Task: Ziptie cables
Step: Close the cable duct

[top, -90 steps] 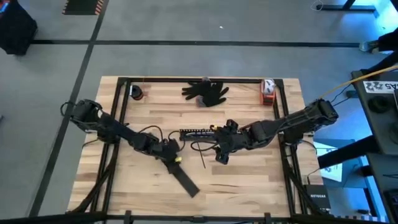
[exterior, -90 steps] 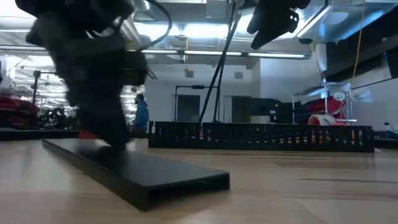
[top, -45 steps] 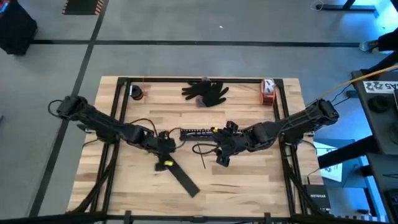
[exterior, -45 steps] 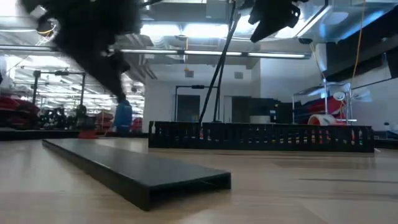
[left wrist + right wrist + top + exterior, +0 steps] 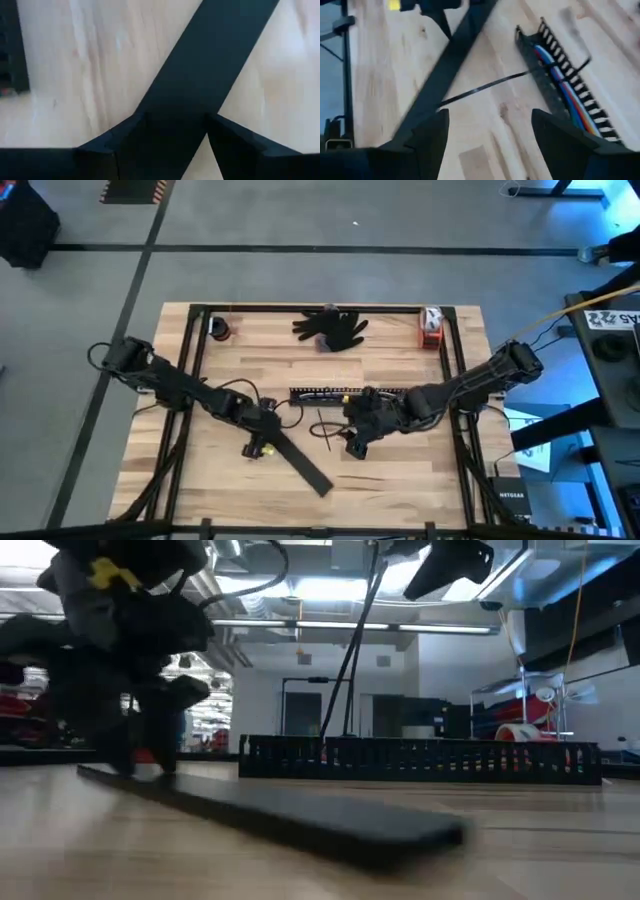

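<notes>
Cables (image 5: 568, 91): they lie bundled inside the slotted black cable duct (image 5: 322, 395), running along its length, blue, red and pale strands side by side in my right wrist view.
Key relation: the duct's long axis runs across the table between my two arms; my right gripper (image 5: 358, 438) sits just on the near side of it, so the cables are ahead of my right fingers, closer to that arm than to the left.
Right gripper state: fingers spread wide, nothing between them.
Left gripper (image 5: 262, 430): low over one end of the flat black cover bar (image 5: 298, 461), its fingers (image 5: 235, 140) straddling the bar (I cannot tell whether they grip it or only bracket it).
In the way: a thin dark zip tie (image 5: 485, 88) runs across the duct and its cables, one end reaching out over the wood; the cover bar lies slantwise just beyond it.
Around: a black glove (image 5: 332, 327) and an orange-and-white object (image 5: 431, 324) rest near the far edge of the table (image 5: 400, 480), well clear of the work.
</notes>
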You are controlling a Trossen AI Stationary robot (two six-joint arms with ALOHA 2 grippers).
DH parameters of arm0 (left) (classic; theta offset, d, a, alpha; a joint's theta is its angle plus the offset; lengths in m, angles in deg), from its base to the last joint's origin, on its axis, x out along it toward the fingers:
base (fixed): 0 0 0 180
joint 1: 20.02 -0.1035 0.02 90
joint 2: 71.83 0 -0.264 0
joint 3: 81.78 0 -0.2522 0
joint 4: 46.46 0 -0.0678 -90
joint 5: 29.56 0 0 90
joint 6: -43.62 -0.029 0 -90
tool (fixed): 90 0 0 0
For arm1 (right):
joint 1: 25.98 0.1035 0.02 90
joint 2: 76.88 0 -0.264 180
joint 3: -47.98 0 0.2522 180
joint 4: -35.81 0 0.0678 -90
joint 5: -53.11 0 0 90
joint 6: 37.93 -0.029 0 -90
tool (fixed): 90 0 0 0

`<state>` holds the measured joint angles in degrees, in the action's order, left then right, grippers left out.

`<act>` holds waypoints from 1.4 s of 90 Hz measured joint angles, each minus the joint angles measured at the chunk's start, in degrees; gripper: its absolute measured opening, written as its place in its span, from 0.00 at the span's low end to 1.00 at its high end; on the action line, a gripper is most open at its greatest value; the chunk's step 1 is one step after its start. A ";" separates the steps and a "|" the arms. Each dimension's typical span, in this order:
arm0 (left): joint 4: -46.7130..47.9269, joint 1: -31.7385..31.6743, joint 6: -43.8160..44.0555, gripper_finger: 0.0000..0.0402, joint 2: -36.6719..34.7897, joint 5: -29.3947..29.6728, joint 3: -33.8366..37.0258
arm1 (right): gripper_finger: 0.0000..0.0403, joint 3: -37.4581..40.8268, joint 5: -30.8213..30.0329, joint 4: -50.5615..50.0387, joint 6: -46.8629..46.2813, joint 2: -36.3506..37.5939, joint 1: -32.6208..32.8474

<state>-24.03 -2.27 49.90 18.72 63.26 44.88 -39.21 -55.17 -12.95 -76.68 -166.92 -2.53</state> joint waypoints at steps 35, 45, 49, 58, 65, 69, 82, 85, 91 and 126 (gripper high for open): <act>-12.39 -0.23 5.17 0.52 2.80 -0.25 -1.84 | 0.68 -0.02 -1.97 7.58 -0.24 -0.94 0.17; 0.70 -0.26 2.48 0.52 -1.75 1.53 -5.18 | 0.68 -0.01 -1.69 12.15 1.57 -1.00 0.17; 5.82 -0.23 2.22 0.52 -3.96 2.87 -5.91 | 0.68 -0.02 -1.78 15.23 2.23 -1.41 0.15; 14.55 -0.21 4.00 0.52 -9.56 5.08 -5.96 | 0.68 -0.04 -2.02 24.72 5.29 -4.02 0.17; 18.40 -0.21 6.67 0.52 -13.68 6.14 -4.47 | 0.68 -0.04 -1.59 30.93 7.49 -7.41 0.17; 19.69 -0.21 8.55 0.52 -15.52 6.28 -2.87 | 0.68 -0.04 -1.65 32.78 7.57 -9.21 0.11; 16.70 -0.32 13.61 0.52 -18.53 6.31 3.60 | 0.68 -0.04 -4.62 32.82 6.24 -14.20 -1.39; 15.13 -0.30 14.45 0.52 -18.38 6.26 5.13 | 0.68 -0.03 -4.95 32.80 6.17 -15.48 -1.83; 10.47 -0.17 15.64 0.52 -17.61 6.15 8.32 | 0.68 -0.02 -5.10 34.58 6.14 -18.07 -2.68; -12.78 3.74 26.75 0.52 -12.76 3.71 15.55 | 0.68 -8.97 -1.40 33.40 6.82 -31.66 -3.15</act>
<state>-36.82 1.47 76.65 5.96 66.96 60.43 -48.18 -56.57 20.45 -69.85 -198.58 -5.69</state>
